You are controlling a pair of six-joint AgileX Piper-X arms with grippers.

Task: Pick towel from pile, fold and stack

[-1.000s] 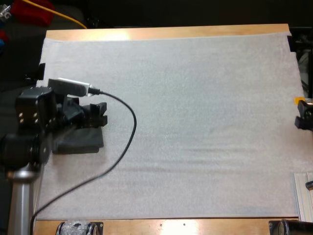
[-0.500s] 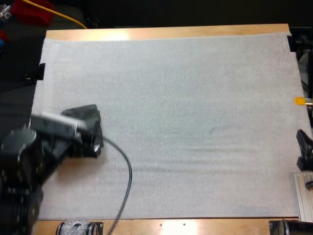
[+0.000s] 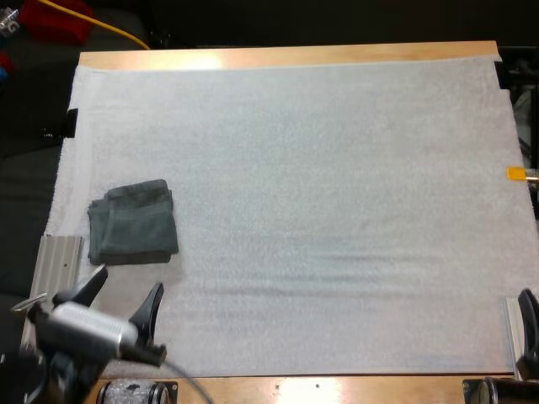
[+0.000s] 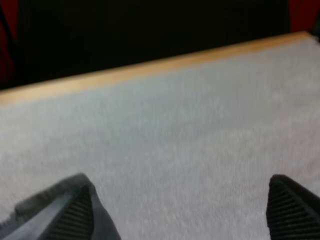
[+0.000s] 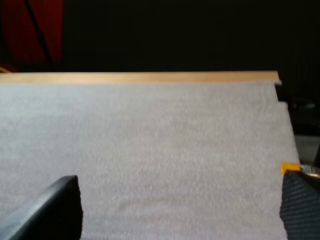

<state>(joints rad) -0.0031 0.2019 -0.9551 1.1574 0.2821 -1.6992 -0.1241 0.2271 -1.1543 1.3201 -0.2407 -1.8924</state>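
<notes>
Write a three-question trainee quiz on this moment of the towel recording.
1. True or false: the left gripper is shut on the folded towel.
2. In the high view, the folded towel lies on which part of the white mat? A) left side B) centre C) right side
3. Fill in: in the right wrist view, the right gripper has its fingers standing ____, clear of any thing.

Key: 1 false, it is open and nearer than the towel; 2 A; 3 apart.

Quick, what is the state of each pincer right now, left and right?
Left pincer: open, holding nothing.
Right pincer: open, holding nothing.
</notes>
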